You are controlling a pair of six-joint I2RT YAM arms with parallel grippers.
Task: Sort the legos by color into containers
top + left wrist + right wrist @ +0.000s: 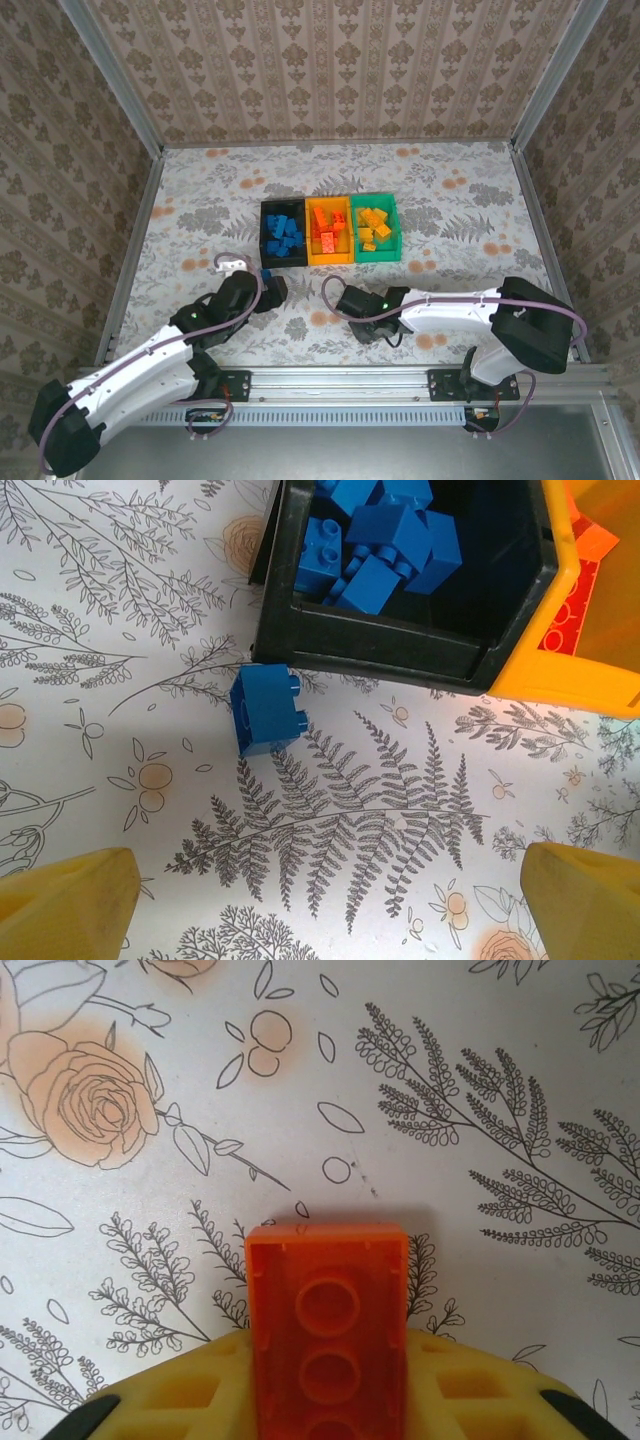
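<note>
Three containers stand side by side mid-table: a black one (283, 232) with blue legos, an orange one (330, 232) with red-orange legos, and a green one (376, 228) with yellow-orange legos. My left gripper (268, 292) hovers just in front of the black bin (400, 650). It is open, its yellow fingers (70, 905) spread wide. A loose blue lego (265, 708) lies on the table against that bin's near wall, ahead of the fingers. My right gripper (350, 300) sits low in front of the orange bin, shut on a red-orange lego (328, 1300) held underside up.
The orange bin's corner (570, 675) touches the black bin's right side. Aluminium rails (130, 250) border the floral table left and right, and a rail (340, 385) with the arm bases runs along the near edge. Open cloth lies left and right of the bins.
</note>
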